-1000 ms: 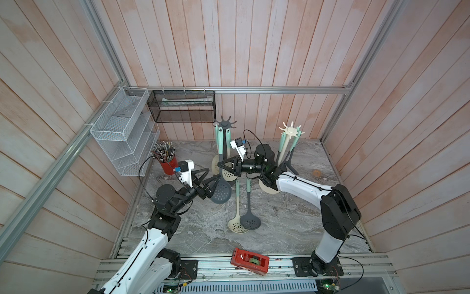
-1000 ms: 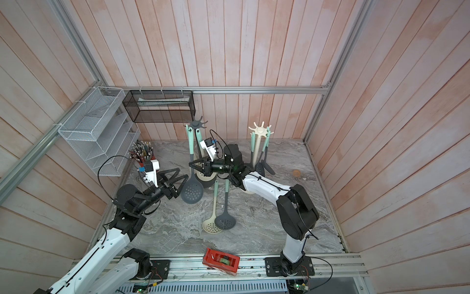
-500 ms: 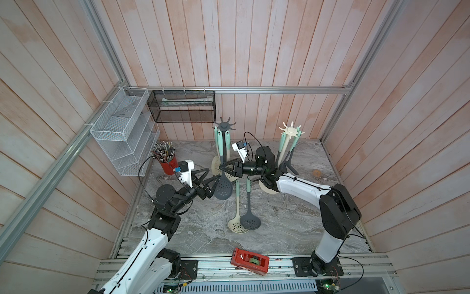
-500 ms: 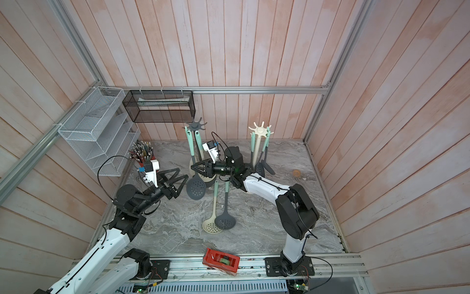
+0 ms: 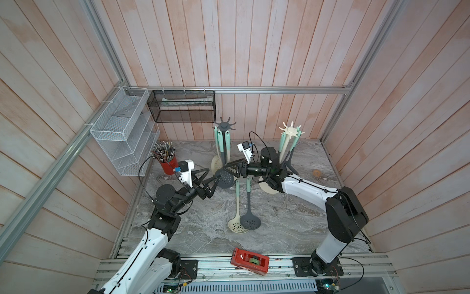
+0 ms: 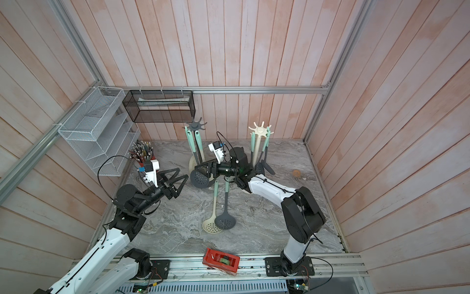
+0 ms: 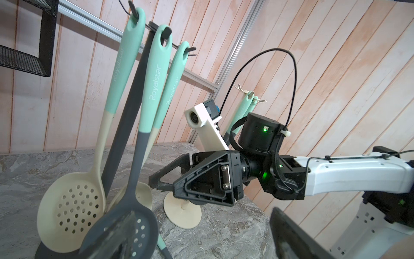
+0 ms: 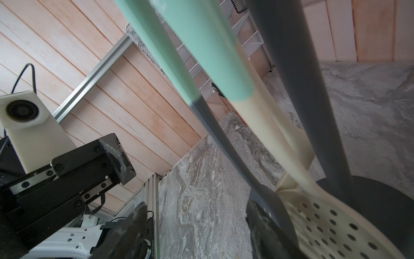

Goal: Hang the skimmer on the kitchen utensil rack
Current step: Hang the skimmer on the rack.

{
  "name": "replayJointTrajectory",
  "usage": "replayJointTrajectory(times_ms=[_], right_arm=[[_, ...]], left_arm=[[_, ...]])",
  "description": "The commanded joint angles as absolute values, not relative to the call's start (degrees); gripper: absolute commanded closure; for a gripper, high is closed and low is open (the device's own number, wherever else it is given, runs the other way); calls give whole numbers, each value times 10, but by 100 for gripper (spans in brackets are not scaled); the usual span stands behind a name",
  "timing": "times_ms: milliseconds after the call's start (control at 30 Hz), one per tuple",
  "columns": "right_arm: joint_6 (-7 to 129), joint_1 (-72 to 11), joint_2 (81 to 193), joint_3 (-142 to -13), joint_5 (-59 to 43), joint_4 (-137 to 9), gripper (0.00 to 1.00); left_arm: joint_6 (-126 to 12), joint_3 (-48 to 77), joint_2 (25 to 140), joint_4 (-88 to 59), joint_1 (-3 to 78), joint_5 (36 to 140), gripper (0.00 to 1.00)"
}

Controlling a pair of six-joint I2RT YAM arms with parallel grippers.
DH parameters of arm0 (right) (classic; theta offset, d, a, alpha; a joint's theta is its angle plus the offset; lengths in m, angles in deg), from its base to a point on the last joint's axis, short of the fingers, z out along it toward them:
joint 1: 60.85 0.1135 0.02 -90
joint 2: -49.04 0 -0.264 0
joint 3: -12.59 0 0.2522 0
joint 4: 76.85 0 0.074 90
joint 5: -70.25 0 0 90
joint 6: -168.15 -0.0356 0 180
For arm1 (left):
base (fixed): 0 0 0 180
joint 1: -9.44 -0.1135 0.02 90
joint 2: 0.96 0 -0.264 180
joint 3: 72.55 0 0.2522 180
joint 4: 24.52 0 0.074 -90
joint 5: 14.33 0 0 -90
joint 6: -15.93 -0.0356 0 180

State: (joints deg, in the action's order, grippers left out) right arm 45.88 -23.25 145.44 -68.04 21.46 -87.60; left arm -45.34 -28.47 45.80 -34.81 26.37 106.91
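The skimmer (image 5: 224, 178) (image 6: 199, 178), grey with a mint handle, hangs by its handle hole from a hook of the dark grey utensil rack (image 5: 223, 125) (image 6: 195, 125). Its neck (image 7: 134, 170) (image 8: 215, 130) slopes down beside the rack's post (image 7: 132, 101). My right gripper (image 5: 227, 171) (image 8: 201, 242) stands open at the skimmer's head, one finger (image 8: 266, 231) close against it. From the other side my left gripper (image 5: 213, 175) (image 7: 201, 243) is wide open, one finger (image 7: 116, 233) in front of the head.
Two cream skimmers (image 7: 74, 206) hang on the same rack. A cream skimmer (image 5: 237, 225) and a grey one (image 5: 250, 221) lie on the marble table. A cream rack (image 5: 290, 129), red pencil cup (image 5: 167, 164), red tape dispenser (image 5: 250, 261), wire shelves (image 5: 122, 132) and black basket (image 5: 183, 109) surround.
My right gripper has gone from shut on the skimmer to open. The skimmer's head has swung in toward the rack's base. The left arm has stayed put.
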Motion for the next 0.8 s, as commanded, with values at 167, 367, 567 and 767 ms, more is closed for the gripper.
replayJointTrajectory(times_ms=[167, 367, 567, 767], right_arm=[[501, -240, 1345, -615, 168, -764, 27], [488, -240, 1242, -523, 127, -675, 27], [429, -239, 1146, -403, 104, -634, 26], [368, -225, 1068, -277, 104, -653, 26]], left_arm=[[-445, -267, 466, -366, 262, 1073, 6], [-431, -267, 481, -389, 263, 1079, 6], [-420, -265, 496, -407, 263, 1091, 6], [-415, -265, 507, -415, 263, 1110, 6]])
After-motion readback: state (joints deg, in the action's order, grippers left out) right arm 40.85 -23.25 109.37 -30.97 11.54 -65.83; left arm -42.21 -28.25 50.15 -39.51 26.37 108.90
